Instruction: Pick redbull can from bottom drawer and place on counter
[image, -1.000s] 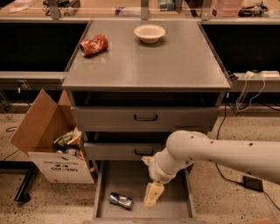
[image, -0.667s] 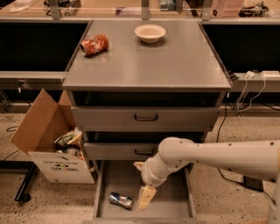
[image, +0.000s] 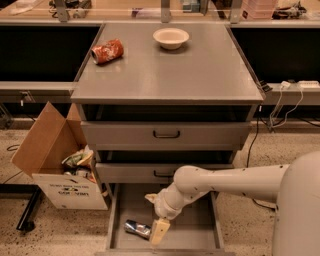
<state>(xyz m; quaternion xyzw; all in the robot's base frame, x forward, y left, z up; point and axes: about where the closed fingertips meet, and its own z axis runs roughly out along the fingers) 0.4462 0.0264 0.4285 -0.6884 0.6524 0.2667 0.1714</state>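
The gripper (image: 160, 231) is hanging low by the bottom drawer's (image: 200, 235) front edge, just right of the redbull can (image: 136, 228) lying sideways, label unreadable, its jaws open and empty.

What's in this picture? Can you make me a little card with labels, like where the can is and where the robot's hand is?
redbull can: lying on its side, left part of the drawer floor
bottom drawer: pulled open
gripper: down inside the drawer, close beside the can's right end
counter: holds a bowl and a red-orange soda can lying on its side
cardboard box: open, on the ground left of the cabinet
can on counter yet: no
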